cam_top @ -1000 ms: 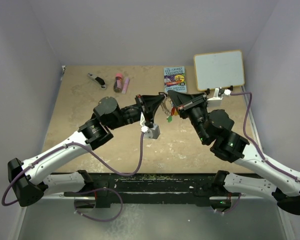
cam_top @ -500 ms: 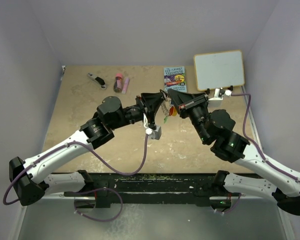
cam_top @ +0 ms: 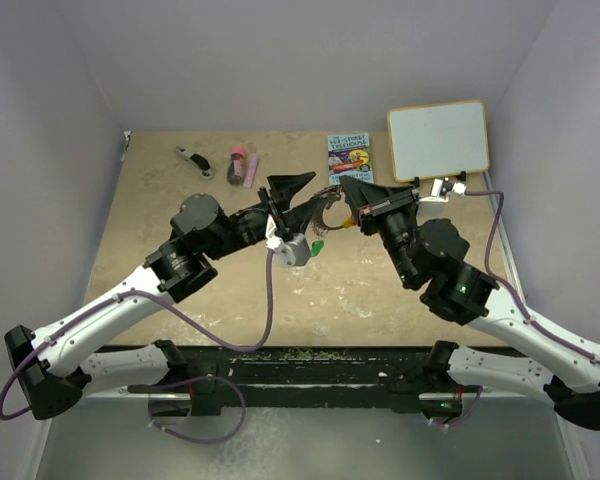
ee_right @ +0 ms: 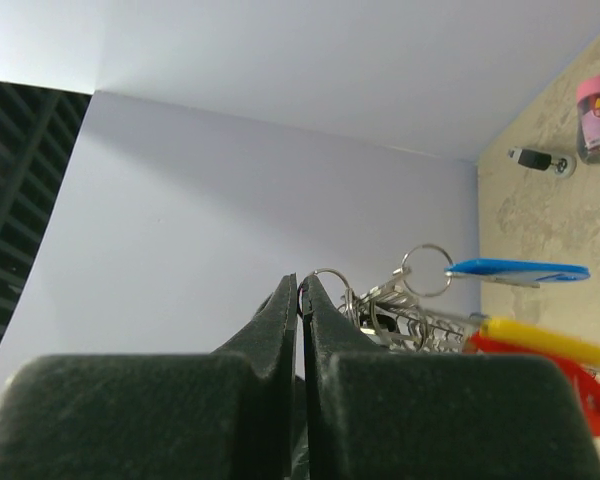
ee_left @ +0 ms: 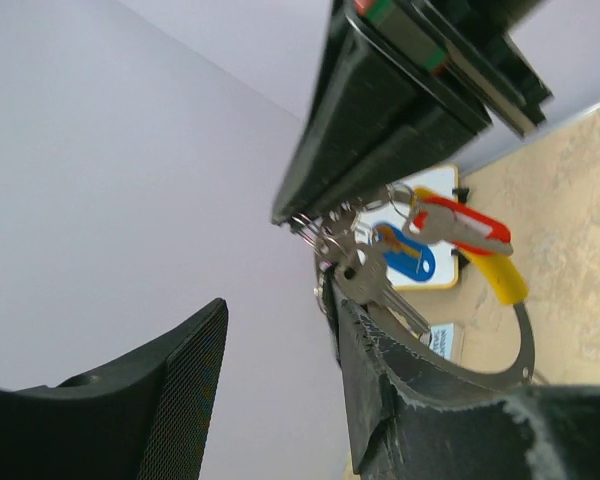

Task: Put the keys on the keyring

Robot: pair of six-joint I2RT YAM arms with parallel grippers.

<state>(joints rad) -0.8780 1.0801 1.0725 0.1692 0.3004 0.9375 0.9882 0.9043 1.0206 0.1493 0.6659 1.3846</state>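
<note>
The keyring [cam_top: 325, 205] hangs above the table between my two grippers. My right gripper [cam_top: 348, 190] is shut, its fingertips [ee_right: 302, 285] pinching a thin wire loop of the ring. Hanging from it are keys with blue [ee_right: 515, 272] and red [ee_right: 570, 390] heads, next to the ring's yellow stretch [ee_right: 545, 340]. A green key [cam_top: 317, 246] dangles lowest. My left gripper [cam_top: 300, 200] stands open just left of the ring, holding nothing. In the left wrist view a silver key [ee_left: 365, 280] and the ring's arc [ee_left: 525, 340] lie against the back of one finger [ee_left: 400, 400].
At the back of the table lie a book [cam_top: 350, 158], a small whiteboard [cam_top: 438, 140], a black-and-silver tool [cam_top: 193, 160] and a pink-capped bottle [cam_top: 242, 165]. Side walls close in the table on both sides.
My left gripper has opened and drawn back to the left, off the keyring. The ring and keys now hang from the right gripper alone, which stayed shut.
</note>
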